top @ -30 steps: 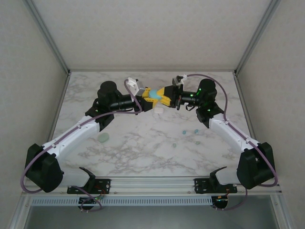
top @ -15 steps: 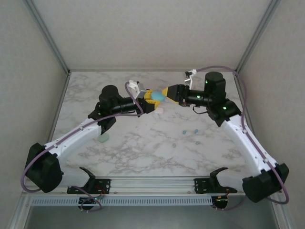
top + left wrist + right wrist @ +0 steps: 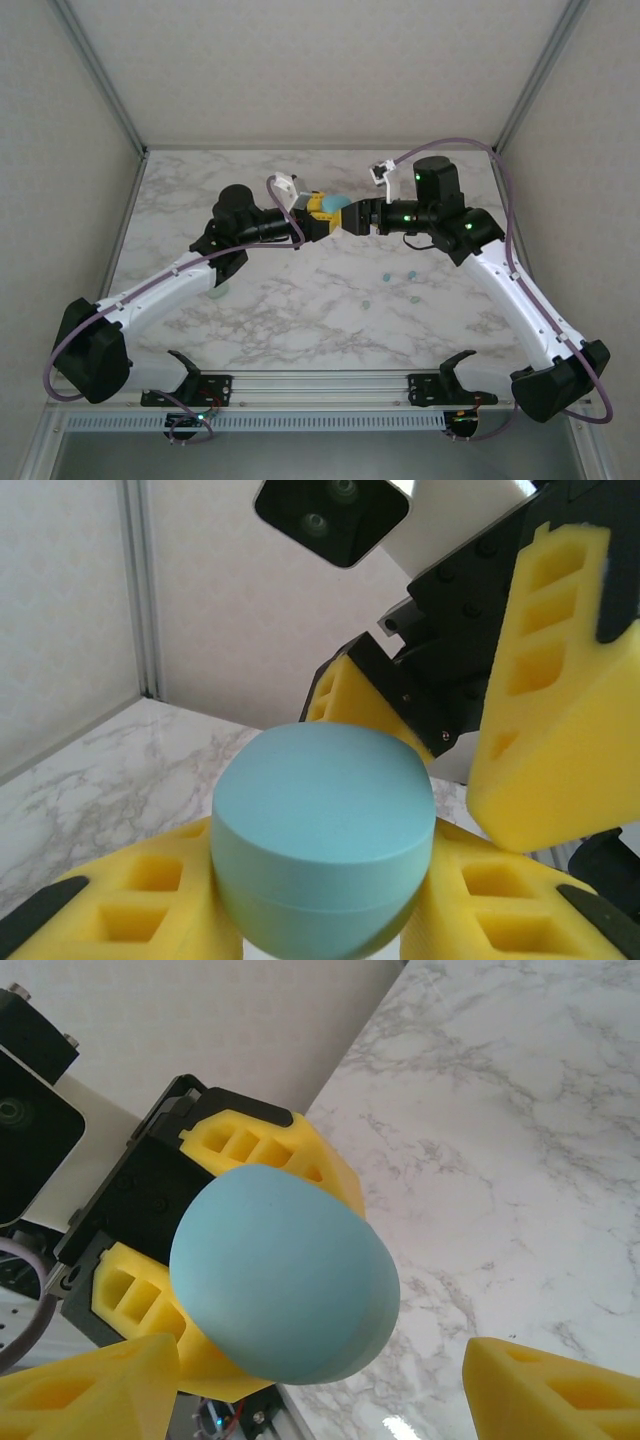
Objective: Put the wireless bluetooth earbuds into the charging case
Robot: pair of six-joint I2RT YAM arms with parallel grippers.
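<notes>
One change, R fingers (image 3: 545, 1385) now spread, L fingers (image 3: 130, 910) grip case (image 3: 325, 820)

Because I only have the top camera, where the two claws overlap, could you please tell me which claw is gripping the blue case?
Observer: The left claw has it; in its wrist view the blue case sits pinched between its two yellow fingers.
Operator: Thank you. Is the other one clamping it as well?
Observer: No, the right claw is open; its fingers stand wide apart, one on each side of the case.
Operator: And is it open?
Observer: Its lid is down, with no gap, in the left wrist view.
</notes>
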